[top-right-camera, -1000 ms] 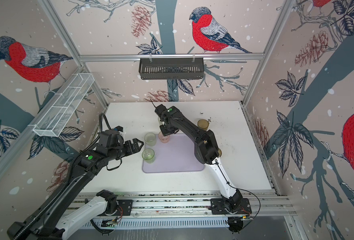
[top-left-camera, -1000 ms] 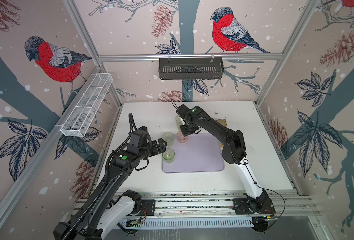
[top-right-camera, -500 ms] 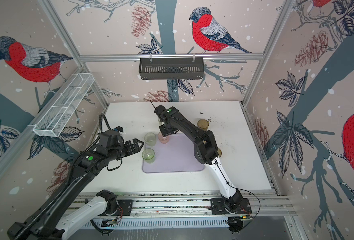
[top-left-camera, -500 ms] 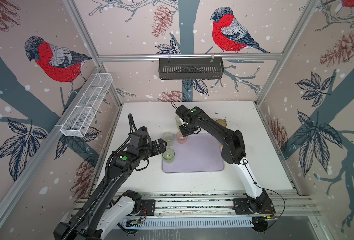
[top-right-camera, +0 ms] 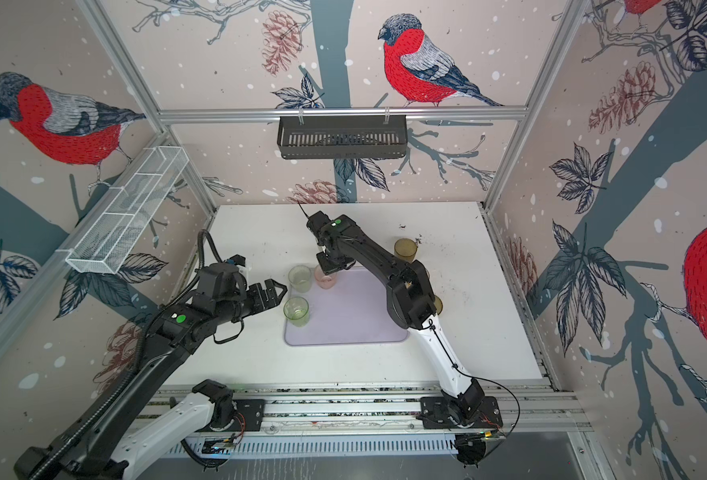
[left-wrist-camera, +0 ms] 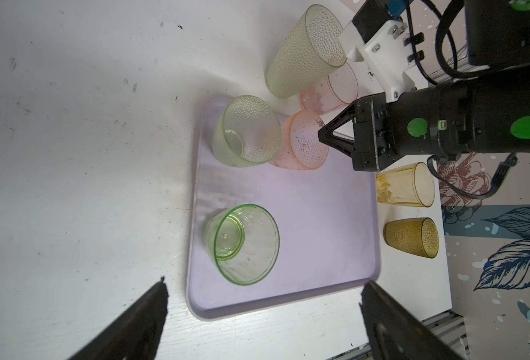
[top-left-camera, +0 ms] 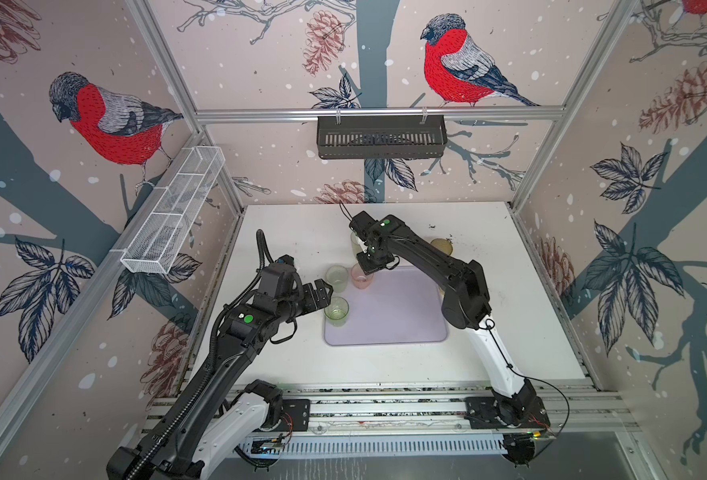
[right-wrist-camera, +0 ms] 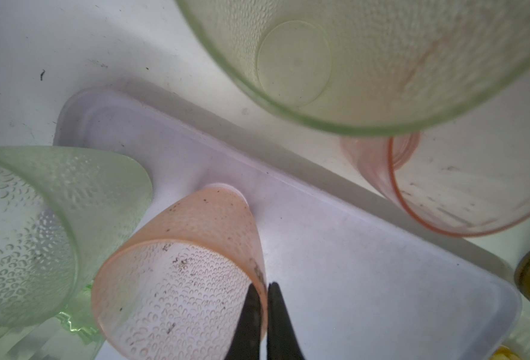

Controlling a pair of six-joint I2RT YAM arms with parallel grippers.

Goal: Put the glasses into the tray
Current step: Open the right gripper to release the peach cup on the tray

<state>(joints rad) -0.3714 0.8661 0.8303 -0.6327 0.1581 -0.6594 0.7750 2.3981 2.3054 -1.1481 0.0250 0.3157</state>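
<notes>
The lavender tray (top-left-camera: 389, 316) (left-wrist-camera: 288, 202) lies mid-table. My right gripper (right-wrist-camera: 262, 285) (top-left-camera: 370, 266) is shut on the rim of a pink dimpled glass (right-wrist-camera: 179, 265) (left-wrist-camera: 304, 146), whose base is at the tray floor near the back edge. A pale green dimpled glass (left-wrist-camera: 246, 131) (top-left-camera: 337, 277) stands beside it in the tray's back left corner. A clear green glass (left-wrist-camera: 242, 243) (top-left-camera: 337, 309) stands in the tray just ahead of my left gripper (left-wrist-camera: 265, 280) (top-right-camera: 277, 291), which is open and empty.
Behind the tray stand a tall frosted green glass (left-wrist-camera: 304, 53) (right-wrist-camera: 351, 62) and a second pink glass (left-wrist-camera: 332, 90) (right-wrist-camera: 460, 187). A yellow-amber glass (left-wrist-camera: 407, 188) and a dark amber glass (left-wrist-camera: 411, 237) stand past the tray's right edge. A black basket (top-left-camera: 381, 137) and a wire basket (top-left-camera: 173, 216) hang on the walls.
My right gripper has shifted slightly to the left with the pink glass in it. The left arm has stayed where it was.
</notes>
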